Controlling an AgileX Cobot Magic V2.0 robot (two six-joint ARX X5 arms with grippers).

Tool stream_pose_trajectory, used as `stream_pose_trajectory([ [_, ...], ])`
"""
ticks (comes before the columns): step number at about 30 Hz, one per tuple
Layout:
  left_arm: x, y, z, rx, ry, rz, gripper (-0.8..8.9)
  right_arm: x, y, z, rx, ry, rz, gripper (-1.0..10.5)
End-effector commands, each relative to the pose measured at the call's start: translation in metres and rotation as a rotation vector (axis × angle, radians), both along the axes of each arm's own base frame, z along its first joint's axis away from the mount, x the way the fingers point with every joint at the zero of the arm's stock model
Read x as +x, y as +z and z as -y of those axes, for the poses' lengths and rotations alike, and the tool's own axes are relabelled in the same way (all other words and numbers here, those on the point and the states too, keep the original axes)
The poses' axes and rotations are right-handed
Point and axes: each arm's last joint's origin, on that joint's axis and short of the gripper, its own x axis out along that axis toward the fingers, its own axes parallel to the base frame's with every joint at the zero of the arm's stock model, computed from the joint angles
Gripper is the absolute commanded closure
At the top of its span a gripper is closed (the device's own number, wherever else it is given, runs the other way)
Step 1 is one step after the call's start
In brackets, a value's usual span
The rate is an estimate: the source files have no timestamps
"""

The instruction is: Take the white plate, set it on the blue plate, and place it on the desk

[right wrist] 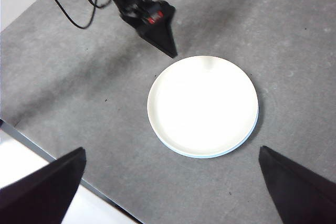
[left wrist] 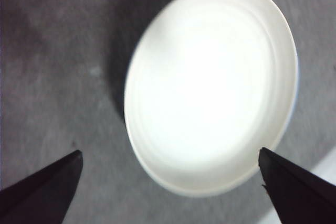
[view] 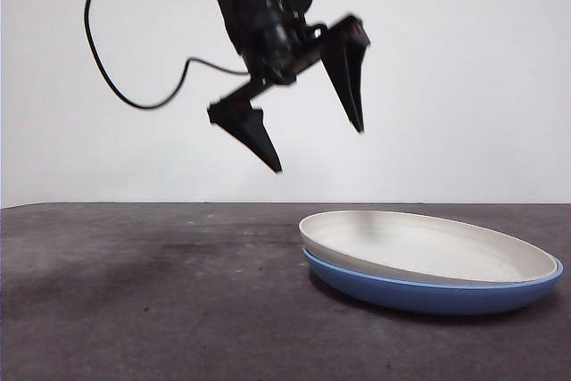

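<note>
grey bench (view: pixel 134 310): white plate (view: pixel 428 247) already on blue plate (view: pixel 428 294); left pincer (view: pixel 308 127) above, jaws apart, empty; right pincer (right wrist: pixel 168 182) apart, waiting.

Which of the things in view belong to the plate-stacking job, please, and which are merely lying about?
Part of the job:
- white plate, resting on the blue plate
- desk under both
- left gripper, open, above the desk beside the plates
- right gripper, open, held high over the plates

Merely about:
- black cable hanging from the left arm
- white wall behind
</note>
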Motion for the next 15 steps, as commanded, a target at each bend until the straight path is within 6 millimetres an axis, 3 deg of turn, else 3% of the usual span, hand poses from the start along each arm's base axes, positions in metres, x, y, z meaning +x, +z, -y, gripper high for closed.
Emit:
stream_pose_trajectory([
  [1, -0.006, 0.013, -0.002, 0.010, -0.076, 0.009, 1.25, -0.002, 0.005, 0.000, 0.001, 0.007, 0.027, 4.1],
  [7, -0.026, 0.047, -0.017, 0.005, -0.116, 0.035, 1.25, -0.001, 0.005, 0.000, 0.010, 0.000, 0.018, 4.1],
  [15, -0.072, 0.117, -0.050, -0.086, -0.132, 0.186, 1.25, -0.001, 0.005, 0.000, 0.062, -0.046, -0.025, 4.1],
])
